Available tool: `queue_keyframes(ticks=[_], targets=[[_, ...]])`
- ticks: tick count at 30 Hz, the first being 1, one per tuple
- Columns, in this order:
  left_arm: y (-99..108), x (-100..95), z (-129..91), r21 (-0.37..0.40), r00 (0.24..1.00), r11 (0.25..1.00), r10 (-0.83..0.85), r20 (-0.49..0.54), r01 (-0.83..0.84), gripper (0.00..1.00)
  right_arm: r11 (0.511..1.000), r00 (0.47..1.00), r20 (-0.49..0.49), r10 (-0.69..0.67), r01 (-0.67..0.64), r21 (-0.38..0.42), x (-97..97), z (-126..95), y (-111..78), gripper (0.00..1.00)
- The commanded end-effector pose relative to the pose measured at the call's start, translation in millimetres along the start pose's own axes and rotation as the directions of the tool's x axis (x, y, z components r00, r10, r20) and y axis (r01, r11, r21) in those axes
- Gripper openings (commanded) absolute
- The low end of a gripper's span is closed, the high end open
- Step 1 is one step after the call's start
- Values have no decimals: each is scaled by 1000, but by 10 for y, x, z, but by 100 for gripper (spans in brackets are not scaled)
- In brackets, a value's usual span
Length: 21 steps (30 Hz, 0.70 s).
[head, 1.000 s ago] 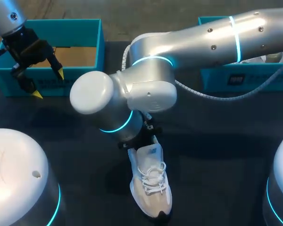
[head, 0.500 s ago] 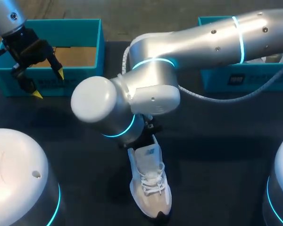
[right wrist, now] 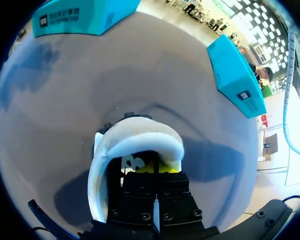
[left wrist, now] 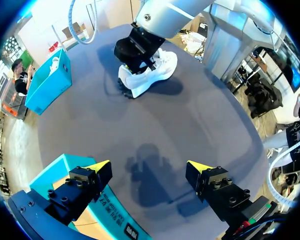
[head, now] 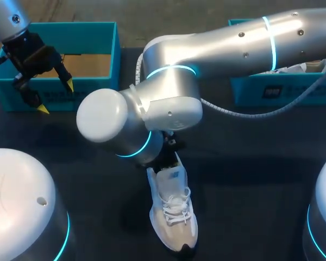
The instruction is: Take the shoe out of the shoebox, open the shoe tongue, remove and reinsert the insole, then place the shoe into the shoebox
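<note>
Right wrist (head: 106, 117) swung slightly left; white lace-up shoe (head: 174, 215) unmoved at the worktop's (head: 250, 179) front edge. Right hand (right wrist: 156, 169) sits inside its opening, probably after the insole; jaws shut, perhaps on something thin. Left hand (head: 56, 97) parked, splayed wide, by teal cardboard shoebox (head: 98, 28), far-left corner.

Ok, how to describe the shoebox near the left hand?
On the dark table, go to the far left corner, by my left hand. The teal shoebox there shows a bare brown floor; the other teal box, far right, holds a white shoe.

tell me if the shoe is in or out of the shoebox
Out. The shoe sits on the table, apart from the left shoebox and the right shoebox, with the right gripper in its opening.
</note>
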<state>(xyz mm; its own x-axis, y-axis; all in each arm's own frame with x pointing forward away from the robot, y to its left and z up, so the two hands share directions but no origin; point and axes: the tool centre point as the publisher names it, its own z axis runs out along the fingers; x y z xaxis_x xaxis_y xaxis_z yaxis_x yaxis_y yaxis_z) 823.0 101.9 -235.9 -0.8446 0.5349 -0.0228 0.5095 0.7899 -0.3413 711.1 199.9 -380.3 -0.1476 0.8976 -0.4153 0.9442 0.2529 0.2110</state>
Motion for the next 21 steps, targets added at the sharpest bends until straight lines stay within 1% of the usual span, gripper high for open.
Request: queue_keyframes(ticks=[1,6,10,16,18,19,21], targets=[[-2,3,-6,-4,1000,1000,-1,-2,1,100,888,888,39,459,-460,9,102,90,-23,0],[-2,3,-6,-4,1000,1000,-1,-2,1,100,886,885,57,462,-463,21,101,189,-31,0],[-2,3,-6,-4,1000,1000,-1,-2,1,100,881,882,28,471,-472,34,114,271,-39,0],[-2,3,-6,-4,1000,1000,-1,-2,1,100,884,886,-28,463,-460,81,253,368,-47,0],[-2,3,-6,-4,1000,1000,-1,-2,1,100,885,887,-32,461,-457,87,274,338,-51,0],[-2,3,-6,-4,1000,1000,-1,-2,1,100,888,888,-45,457,-453,79,268,298,-50,0],[-2,3,-6,-4,1000,1000,-1,-2,1,100,891,891,-38,452,-449,71,252,209,-34,0]])
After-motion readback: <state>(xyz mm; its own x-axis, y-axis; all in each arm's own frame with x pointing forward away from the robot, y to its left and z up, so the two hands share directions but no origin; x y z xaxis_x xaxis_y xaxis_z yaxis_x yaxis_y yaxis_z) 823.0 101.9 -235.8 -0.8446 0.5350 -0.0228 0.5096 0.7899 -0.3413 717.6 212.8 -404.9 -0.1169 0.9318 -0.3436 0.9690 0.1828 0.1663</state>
